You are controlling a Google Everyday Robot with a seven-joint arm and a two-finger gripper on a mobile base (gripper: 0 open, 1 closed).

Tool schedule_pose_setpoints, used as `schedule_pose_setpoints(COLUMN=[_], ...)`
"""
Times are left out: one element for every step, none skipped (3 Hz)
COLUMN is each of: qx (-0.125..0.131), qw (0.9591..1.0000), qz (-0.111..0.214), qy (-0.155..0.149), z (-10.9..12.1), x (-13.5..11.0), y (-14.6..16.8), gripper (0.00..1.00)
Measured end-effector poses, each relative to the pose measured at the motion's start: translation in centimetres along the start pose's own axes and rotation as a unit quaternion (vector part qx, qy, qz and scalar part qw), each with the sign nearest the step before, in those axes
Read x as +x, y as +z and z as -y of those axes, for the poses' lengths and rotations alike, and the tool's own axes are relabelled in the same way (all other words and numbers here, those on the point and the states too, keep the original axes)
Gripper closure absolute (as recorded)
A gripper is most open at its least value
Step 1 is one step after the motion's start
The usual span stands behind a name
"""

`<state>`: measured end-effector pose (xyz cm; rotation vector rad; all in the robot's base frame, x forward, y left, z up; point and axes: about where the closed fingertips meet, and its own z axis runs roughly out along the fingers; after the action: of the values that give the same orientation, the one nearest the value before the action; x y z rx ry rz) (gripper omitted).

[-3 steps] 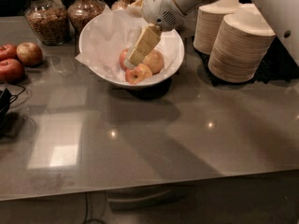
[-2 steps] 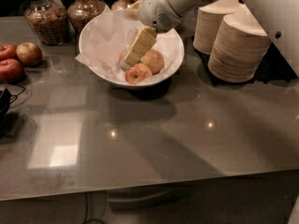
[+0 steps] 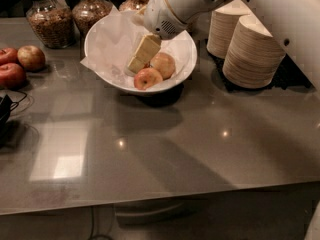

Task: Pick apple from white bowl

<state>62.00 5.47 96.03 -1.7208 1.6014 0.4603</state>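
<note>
The white bowl (image 3: 106, 38), lined with crumpled white paper, stands at the back middle of the grey table. Two apples show in it. A red-pink apple (image 3: 148, 78) lies at the front, and a paler golden-tan apple (image 3: 164, 64) is touching it behind and to the right. My gripper (image 3: 136, 64) reaches down into the bowl from the upper right. Its cream tip is just left of the tan apple and just above the red-pink one. Whatever lies behind the tip is hidden.
Three loose apples (image 3: 20, 64) lie at the table's left edge. Glass jars (image 3: 48, 20) stand behind the bowl. Two stacks of cream disposable bowls (image 3: 252, 54) stand at the right, under my white arm (image 3: 270, 9). A black cable (image 3: 6, 109) lies at the left.
My gripper has moved a little left and lower inside the bowl. The two visible apples have not moved.
</note>
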Motion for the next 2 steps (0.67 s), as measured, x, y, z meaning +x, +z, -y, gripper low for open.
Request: schedule_pose_setpoints(qx=[0.014, 0.018], qw=[0.9997, 0.9991], qz=[-0.017, -0.032], qy=[0.008, 0.022], z=[1.0, 1.9], x=[0.8, 1.9], y=[1.4, 2.9], gripper=[0.13, 0.18])
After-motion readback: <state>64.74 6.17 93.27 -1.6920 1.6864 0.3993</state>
